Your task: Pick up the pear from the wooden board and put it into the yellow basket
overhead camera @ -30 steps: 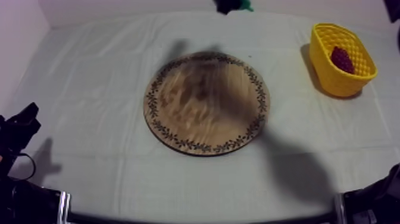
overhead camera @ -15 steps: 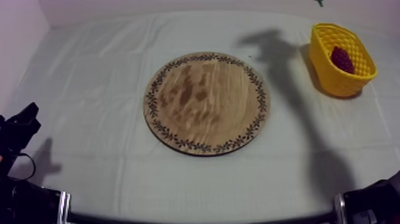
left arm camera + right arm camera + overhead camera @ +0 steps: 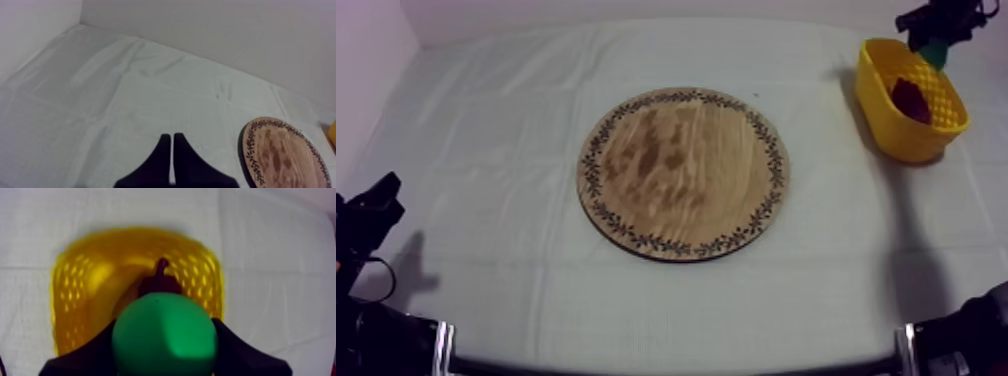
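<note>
My right tool is up at the far right of the bench, over the basket, and it is clenched on the pear. In the right wrist view the two black fingers press against the pear's green sides, and the round body bulges out between them. The pear is off the board and held in the air above the basket's open mouth. I cannot tell whether any part of it has dipped below the rim.

From above, the pear's green end shows just under the tool, near the basket's far rim. A small red fruit lies inside the basket. Through the wrist camera it sits right beneath the pear, with its dark stem showing past the pear's edge.

The board lies flat in the middle of the bench, well apart from the basket, its patterned rim all in sight.

My left tool rests low at the left side of the bench. It grips nothing — the fingers lie together as a narrow wedge over the cloth, and the board's edge is off to one side.
</note>
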`<state>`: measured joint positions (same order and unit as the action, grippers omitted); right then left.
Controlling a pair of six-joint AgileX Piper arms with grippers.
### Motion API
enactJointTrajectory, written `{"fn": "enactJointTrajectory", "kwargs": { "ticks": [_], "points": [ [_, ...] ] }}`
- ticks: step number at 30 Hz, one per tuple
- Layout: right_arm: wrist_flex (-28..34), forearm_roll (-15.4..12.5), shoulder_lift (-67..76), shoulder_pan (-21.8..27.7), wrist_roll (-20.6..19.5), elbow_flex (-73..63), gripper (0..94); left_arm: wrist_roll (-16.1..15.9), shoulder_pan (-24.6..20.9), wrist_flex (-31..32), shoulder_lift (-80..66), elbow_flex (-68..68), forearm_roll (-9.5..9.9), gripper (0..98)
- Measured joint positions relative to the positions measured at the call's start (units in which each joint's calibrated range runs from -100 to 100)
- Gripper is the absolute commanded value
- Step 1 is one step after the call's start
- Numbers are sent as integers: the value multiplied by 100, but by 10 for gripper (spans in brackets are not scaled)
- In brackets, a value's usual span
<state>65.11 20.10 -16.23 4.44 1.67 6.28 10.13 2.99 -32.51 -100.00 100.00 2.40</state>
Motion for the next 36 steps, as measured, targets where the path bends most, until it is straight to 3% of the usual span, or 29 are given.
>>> {"fn": "enactJointTrajectory", "kwargs": {
  "ticks": [4,6,9,13,27,31,36],
  "points": [
    [-248,28,-35,10,-75,652,420,0,0,0,0,0,0,1],
    [-419,3,-97,18,-106,939,502,0,0,0,0,0,0,1],
    [-588,-117,-184,42,-87,1192,588,0,0,0,0,0,0,1],
    [-1082,-354,-244,93,58,1293,628,0,0,0,0,0,0,1],
    [-1817,-857,976,286,353,1449,561,0,0,0,0,0,0,1],
    [-2067,-849,1841,255,376,1926,538,0,0,0,0,0,0,1],
    [-2412,-624,3083,82,310,2880,481,0,0,0,0,0,0,1]
  ]
}}
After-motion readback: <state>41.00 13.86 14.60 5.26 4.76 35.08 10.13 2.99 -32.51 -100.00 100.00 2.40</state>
